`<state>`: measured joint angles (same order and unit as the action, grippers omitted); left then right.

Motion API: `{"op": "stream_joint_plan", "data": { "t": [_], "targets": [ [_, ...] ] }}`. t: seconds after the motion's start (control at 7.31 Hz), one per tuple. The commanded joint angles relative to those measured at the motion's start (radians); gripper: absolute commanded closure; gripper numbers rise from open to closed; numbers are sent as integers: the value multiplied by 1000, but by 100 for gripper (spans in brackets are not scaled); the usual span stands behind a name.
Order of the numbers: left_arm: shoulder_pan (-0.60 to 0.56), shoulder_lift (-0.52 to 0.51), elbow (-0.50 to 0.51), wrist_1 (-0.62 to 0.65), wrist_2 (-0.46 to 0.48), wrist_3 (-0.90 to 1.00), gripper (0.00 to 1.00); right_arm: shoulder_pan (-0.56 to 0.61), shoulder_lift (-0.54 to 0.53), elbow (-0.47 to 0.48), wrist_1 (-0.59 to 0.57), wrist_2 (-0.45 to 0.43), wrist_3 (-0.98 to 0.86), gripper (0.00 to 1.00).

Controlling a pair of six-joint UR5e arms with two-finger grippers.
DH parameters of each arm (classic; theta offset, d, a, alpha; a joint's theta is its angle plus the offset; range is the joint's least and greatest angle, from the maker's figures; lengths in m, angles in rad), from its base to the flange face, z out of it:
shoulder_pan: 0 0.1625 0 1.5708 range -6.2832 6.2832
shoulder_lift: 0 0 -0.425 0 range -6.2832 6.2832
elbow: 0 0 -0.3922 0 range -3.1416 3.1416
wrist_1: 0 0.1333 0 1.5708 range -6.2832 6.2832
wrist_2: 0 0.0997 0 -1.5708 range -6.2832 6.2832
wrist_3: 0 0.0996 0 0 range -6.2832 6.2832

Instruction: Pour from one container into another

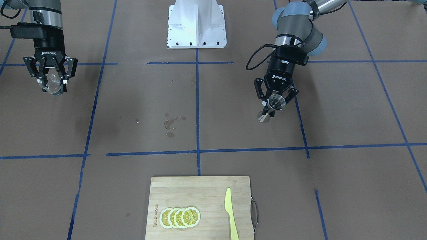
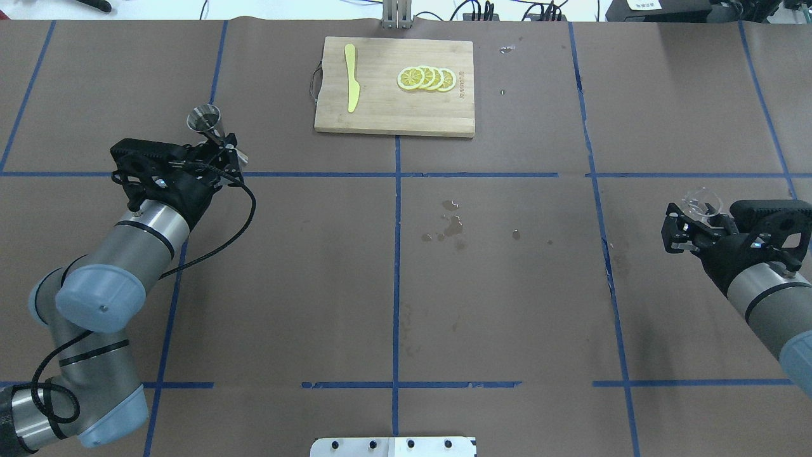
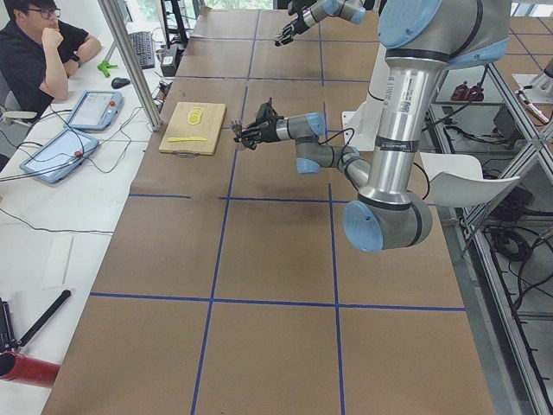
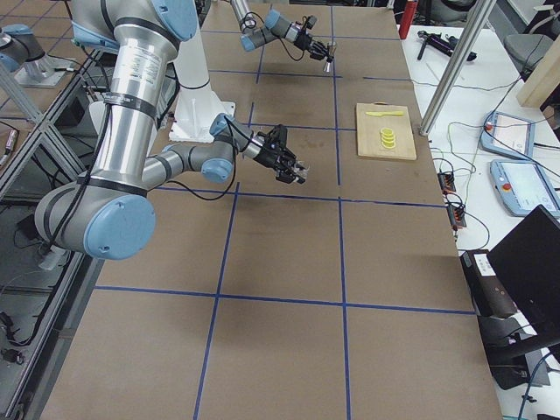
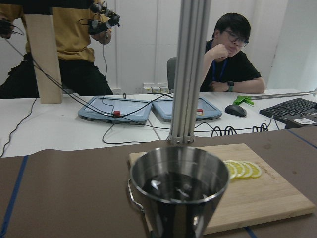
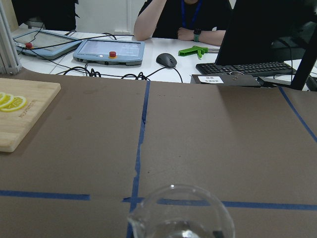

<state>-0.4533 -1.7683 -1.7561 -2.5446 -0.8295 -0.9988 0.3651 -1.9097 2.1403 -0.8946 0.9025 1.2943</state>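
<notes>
My left gripper (image 2: pixel 219 147) (image 1: pixel 274 106) is shut on a steel jigger (image 2: pixel 206 122) (image 1: pixel 272 106) (image 5: pixel 178 196), held upright above the table at its left side. Dark liquid shows inside the cup in the left wrist view. My right gripper (image 2: pixel 694 222) (image 1: pixel 52 84) is shut on a small clear glass pitcher (image 2: pixel 701 203) (image 1: pixel 51 85) (image 6: pixel 181 213), held upright over the table's right side. The two containers are far apart, a table width between them.
A wooden cutting board (image 2: pixel 380 108) (image 1: pixel 186 193) with lemon slices (image 2: pixel 426 78) and a yellow knife (image 2: pixel 351 76) lies at the far middle edge. Small wet spots (image 2: pixel 450 225) mark the table centre. The white robot base (image 1: pixel 196 25) stands at the near edge. People sit beyond the table.
</notes>
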Motion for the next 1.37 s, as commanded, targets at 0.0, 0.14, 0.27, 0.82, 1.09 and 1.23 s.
{"op": "stream_joint_plan", "data": {
  "t": [0.0, 0.14, 0.27, 0.82, 1.09, 1.23],
  "targets": [
    [22, 64, 7, 119, 105, -171, 100, -2, -5, -8, 8, -1, 69, 100],
    [60, 94, 9, 159, 153, -249, 100, -2, -5, -17, 37, -1, 69, 100],
    [97, 130, 10, 162, 185, -303, 100, -2, -5, -19, 37, -1, 69, 100],
    [192, 249, 44, 176, 297, -449, 100, -6, -2, -22, 39, -17, 69, 100],
    [211, 251, 78, 176, 322, -489, 100, -6, -2, -23, 39, -22, 69, 100],
    [212, 251, 78, 176, 325, -491, 100, -8, -2, -23, 39, -22, 69, 100]
  ]
}}
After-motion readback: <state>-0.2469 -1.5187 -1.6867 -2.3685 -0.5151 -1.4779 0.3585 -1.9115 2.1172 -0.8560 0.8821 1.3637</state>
